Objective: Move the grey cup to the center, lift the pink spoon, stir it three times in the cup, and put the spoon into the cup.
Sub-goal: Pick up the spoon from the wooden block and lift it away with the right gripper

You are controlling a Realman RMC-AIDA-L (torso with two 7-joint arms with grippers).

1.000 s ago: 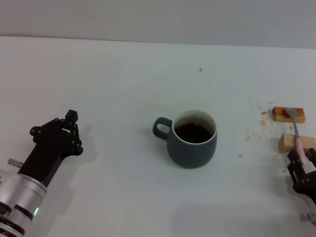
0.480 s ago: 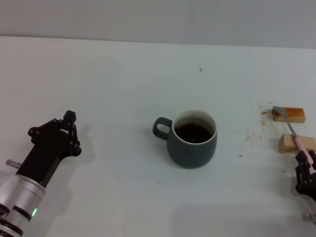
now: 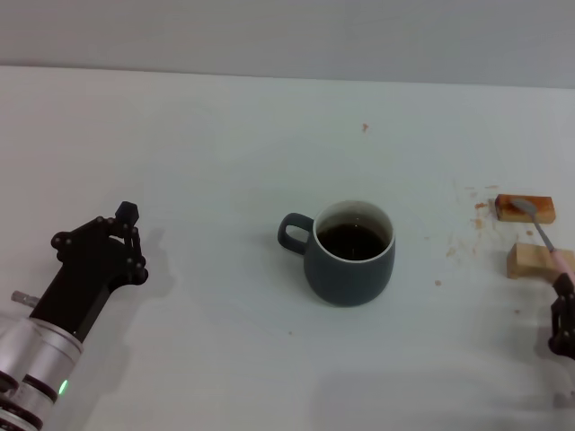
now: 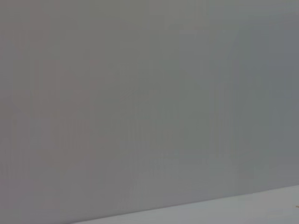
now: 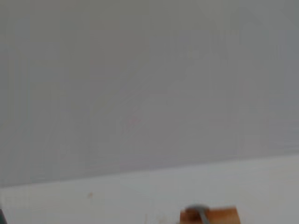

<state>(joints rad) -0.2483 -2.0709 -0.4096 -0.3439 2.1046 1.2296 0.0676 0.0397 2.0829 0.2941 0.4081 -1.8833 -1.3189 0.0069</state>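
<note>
White table [image 3: 225, 144] fills the scene under a plain grey wall. At its right edge the right claw [image 3: 563, 301] grips the end of the pink spoon [image 3: 544, 237] by its pale handle; the spoon slants away from the claw, crossing the nearer wooden block [image 3: 532, 260], with its metal bowl over the farther wooden block [image 3: 526, 208]. Brown specks dot the table beside the blocks. The grey cup [image 3: 349, 252], holding dark liquid, stands mid-table, well apart from the spoon, its handle towards the left. The left claw [image 3: 121, 235] hovers low at the left, closed and holding nothing.
</note>
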